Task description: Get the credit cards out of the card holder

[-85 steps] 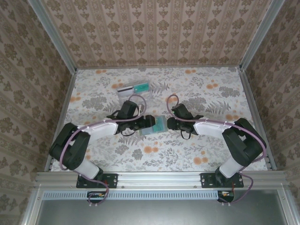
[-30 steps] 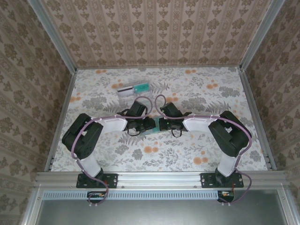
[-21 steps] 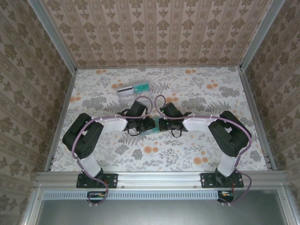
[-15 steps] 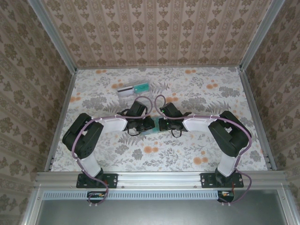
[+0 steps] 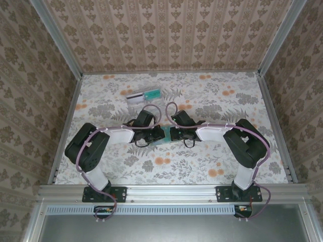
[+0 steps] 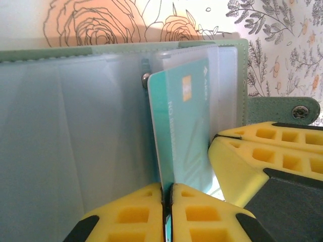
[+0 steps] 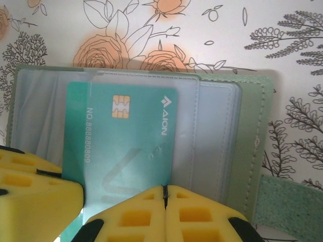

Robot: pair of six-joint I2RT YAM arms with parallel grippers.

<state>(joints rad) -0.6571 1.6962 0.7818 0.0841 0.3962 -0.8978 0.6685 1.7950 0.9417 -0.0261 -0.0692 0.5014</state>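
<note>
Card holder location: the card holder (image 5: 162, 136) lies open at the middle of the table (image 5: 222, 156), between the two grippers, with its clear sleeves facing up inside a green border.
Left gripper: the left gripper (image 6: 167, 199) is pinched narrow on the near edge of the teal card (image 6: 184, 141), one yellow finger pressed to each face.
Right gripper: the right gripper (image 7: 164, 194) is closed tight at the holder's near edge, over the clear sleeves and just beside the left fingers.
Card position: the teal card stands tilted up from the sleeves with its far end among them. Whether it sits in a pocket cannot be told.
Writing on card: "AION" beside a triangular mark. A line starts "NO." and is followed by digits, mostly eights. There is a gold chip (image 7: 120, 106).
Strap: a green strap (image 6: 282, 110) with a metal snap (image 6: 301, 110) juts from the holder's side.
Loose cards: a pale card (image 5: 135, 98) and a loose teal card (image 5: 152, 94) lie together toward the far left, well apart from the holder. Their print is too small to read.
Open room: bare floral tabletop surrounds the holder on the far and near sides. The side rail (image 5: 275, 123) stands close beside the left arm's elbow.
</note>
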